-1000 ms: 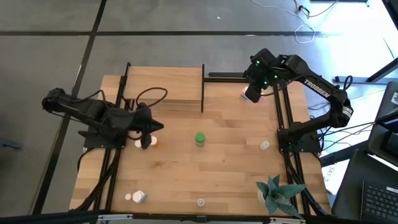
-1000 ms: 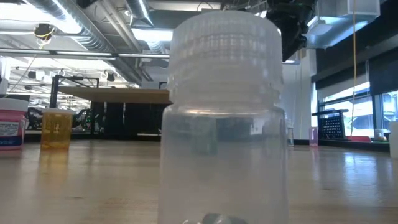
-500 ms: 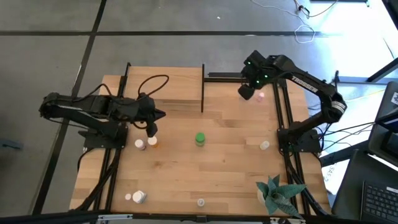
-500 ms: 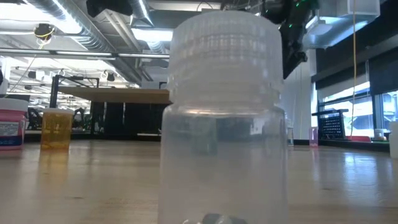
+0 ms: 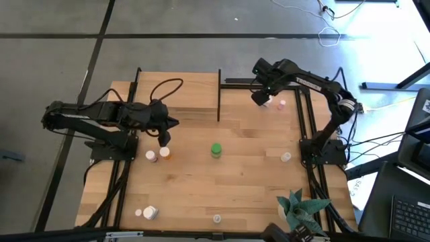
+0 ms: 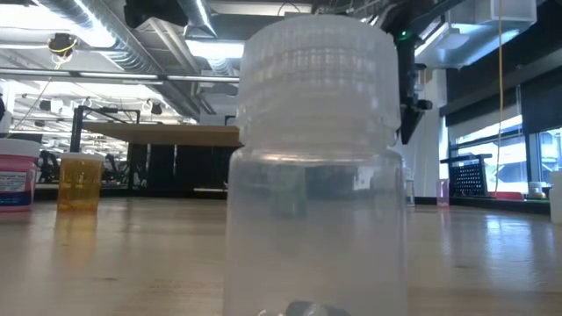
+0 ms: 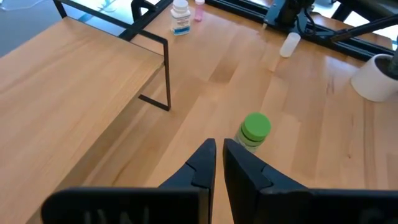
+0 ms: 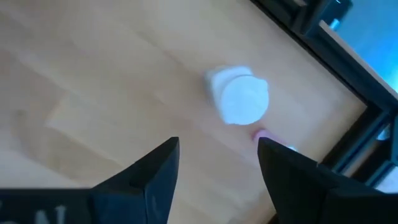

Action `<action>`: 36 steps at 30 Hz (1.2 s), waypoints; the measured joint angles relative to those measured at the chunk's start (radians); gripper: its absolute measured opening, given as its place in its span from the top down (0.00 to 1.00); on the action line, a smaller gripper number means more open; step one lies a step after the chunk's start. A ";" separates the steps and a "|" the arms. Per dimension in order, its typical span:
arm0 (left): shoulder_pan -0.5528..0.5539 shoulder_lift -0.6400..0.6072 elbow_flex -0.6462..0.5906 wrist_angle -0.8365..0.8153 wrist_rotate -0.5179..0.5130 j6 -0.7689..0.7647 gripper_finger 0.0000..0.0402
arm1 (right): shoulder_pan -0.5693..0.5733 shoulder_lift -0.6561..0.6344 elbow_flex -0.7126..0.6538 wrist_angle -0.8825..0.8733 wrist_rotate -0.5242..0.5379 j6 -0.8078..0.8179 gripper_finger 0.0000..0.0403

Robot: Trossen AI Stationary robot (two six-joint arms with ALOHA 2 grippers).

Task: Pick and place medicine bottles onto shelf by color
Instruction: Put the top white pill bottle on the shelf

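Right gripper (image 8: 214, 168), fingers spread and empty, is hovering over the white-capped white pill bottle (image 8: 238, 99) at the table's (image 5: 248, 168) 1 o'clock. Next: descending and clamping it. Left gripper (image 7: 219, 163), pinched together and empty, is waiting at 9 o'clock.

shelf (image 5: 178, 91) at table's (image 5: 222, 181) far left, plant (image 5: 299, 207) near right

I see a pale, light-grained wooden table (image 5: 235, 168) with a shelf (image 5: 178, 91) of the same light wood, framed by thin black posts. Both arms are dark, nearly black. One bottle has a bright green cap (image 5: 216, 148) over a paler green body. Near it sits an orange bottle (image 5: 166, 154) beside a white-capped one (image 5: 152, 156). My right wrist camera shows a white cap (image 8: 244, 101) with a pink spot beside it. A green spiky plant (image 5: 300, 205) stands in a white pot. Closest to the low camera is a clear bottle (image 6: 318, 175).
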State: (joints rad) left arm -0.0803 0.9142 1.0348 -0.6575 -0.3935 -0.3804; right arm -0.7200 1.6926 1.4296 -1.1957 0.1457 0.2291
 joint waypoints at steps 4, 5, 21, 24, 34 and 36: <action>0.000 0.000 0.000 -0.012 0.000 0.000 0.94 | 0.000 0.039 0.000 0.011 0.019 -0.025 0.46; 0.000 0.000 0.000 -0.012 0.000 0.000 0.94 | 0.000 0.048 0.000 0.017 0.019 -0.027 0.46; 0.000 0.000 -0.001 -0.014 -0.001 0.000 0.94 | -0.050 0.105 0.000 0.045 0.057 -0.042 0.46; 0.000 0.000 -0.001 -0.014 -0.001 0.000 0.94 | -0.050 0.105 0.000 0.044 0.029 -0.054 0.46; 0.000 0.000 -0.001 -0.014 -0.007 0.000 0.94 | -0.050 0.105 0.000 0.043 0.015 -0.051 0.46; 0.000 0.000 -0.001 -0.014 -0.007 0.000 0.94 | -0.050 0.105 0.000 0.043 0.010 -0.051 0.46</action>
State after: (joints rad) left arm -0.0807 0.9142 1.0340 -0.6720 -0.4004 -0.3809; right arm -0.7696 1.7977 1.4296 -1.1522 0.1560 0.1783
